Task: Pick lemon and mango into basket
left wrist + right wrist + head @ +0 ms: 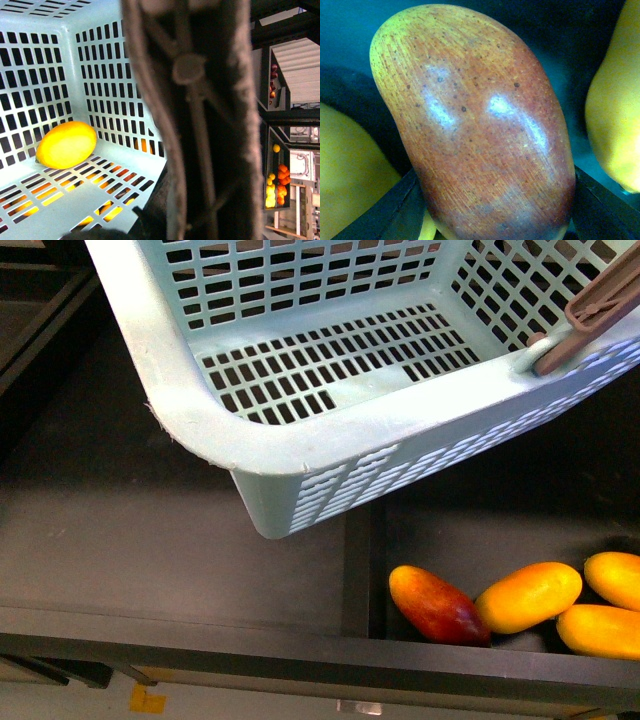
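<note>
**Dark shelf bin (470,540): mango (480,130) lengthwise in the right claw (495,227)**

Its long axis runs straight away from the claw, red end between both fingers (395,210); whether they pinch or merely flank it cannot be told. Lemon (66,144) already lies in the basket (100,65). Left claw hides behind the handle (192,120), state unknown.

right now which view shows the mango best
The right wrist view: the mango fills the frame, red fading to yellow at one end. The front view shows only another mango, whole but small, beside yellow fruits. The left wrist view misses it.
</note>
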Motion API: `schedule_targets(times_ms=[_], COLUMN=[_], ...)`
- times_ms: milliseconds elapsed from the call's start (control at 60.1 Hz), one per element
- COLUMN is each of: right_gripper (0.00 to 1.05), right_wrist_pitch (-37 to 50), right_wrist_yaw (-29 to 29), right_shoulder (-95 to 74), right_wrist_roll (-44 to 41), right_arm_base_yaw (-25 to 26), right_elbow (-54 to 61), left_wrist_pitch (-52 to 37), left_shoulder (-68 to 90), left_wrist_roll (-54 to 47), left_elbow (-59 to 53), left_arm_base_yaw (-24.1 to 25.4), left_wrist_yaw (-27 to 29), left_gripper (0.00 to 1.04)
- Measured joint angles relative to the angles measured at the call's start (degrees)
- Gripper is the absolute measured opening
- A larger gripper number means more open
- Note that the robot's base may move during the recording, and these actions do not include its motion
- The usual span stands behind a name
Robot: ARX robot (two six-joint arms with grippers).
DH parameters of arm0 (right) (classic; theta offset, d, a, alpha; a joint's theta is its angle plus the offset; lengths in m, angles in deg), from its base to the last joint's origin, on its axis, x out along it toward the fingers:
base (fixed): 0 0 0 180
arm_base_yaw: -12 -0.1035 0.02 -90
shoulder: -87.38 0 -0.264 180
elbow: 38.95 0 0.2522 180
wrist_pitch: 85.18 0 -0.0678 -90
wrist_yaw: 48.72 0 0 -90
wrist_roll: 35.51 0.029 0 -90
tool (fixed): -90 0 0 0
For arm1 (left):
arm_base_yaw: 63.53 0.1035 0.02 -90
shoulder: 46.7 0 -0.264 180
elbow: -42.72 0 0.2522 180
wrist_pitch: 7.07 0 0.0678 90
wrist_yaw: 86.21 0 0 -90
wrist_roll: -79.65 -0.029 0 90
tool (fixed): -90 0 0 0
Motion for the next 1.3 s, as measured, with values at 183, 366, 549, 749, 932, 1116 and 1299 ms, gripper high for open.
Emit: schedule_targets(times_ms=[183,366,549,749,932,1116,1299], right_gripper=[0.68,0.68,0.68,0.67,0.67,0.67,0.67], right_wrist_pitch=[-1.3,-3.3,-4.0,-0.2,3.4,6.2,7.2], right_wrist_yaw=[-7.2,-17.0,-27.5,-33.1,-24.7,-15.7,-10.6], right_shoulder=[10.3,22.1,34.8,53.5,59.7,55.5,49.2], right_wrist_roll=[2.4,7.0,15.7,31.3,42.1,47.5,51.1], right_arm_base_yaw=[4.0,8.2,10.9,3.0,-11.8,-21.3,-27.4], right_elbow=[4.1,7.5,10.8,18.3,19.0,15.8,11.8], left_wrist_pitch=[0.0,0.0,0.0,0.0,0.0,0.0,0.0], left_shoulder=[0.0,0.0,0.0,0.0,0.0,0.0,0.0], left_wrist_roll=[0.0,0.0,0.0,0.0,0.0,0.0,0.0], left_elbow=[0.0,0.0,0.0,0.0,0.0,0.0,0.0], left_arm_base_yaw=[0.0,0.0,0.0,0.0,0.0,0.0,0.0], left_wrist_yaw=[-0.2,0.0,0.0,-0.1,0.0,0.1,0.0], left_gripper=[0.05,0.05,0.05,0.05,0.05,0.05,0.05])
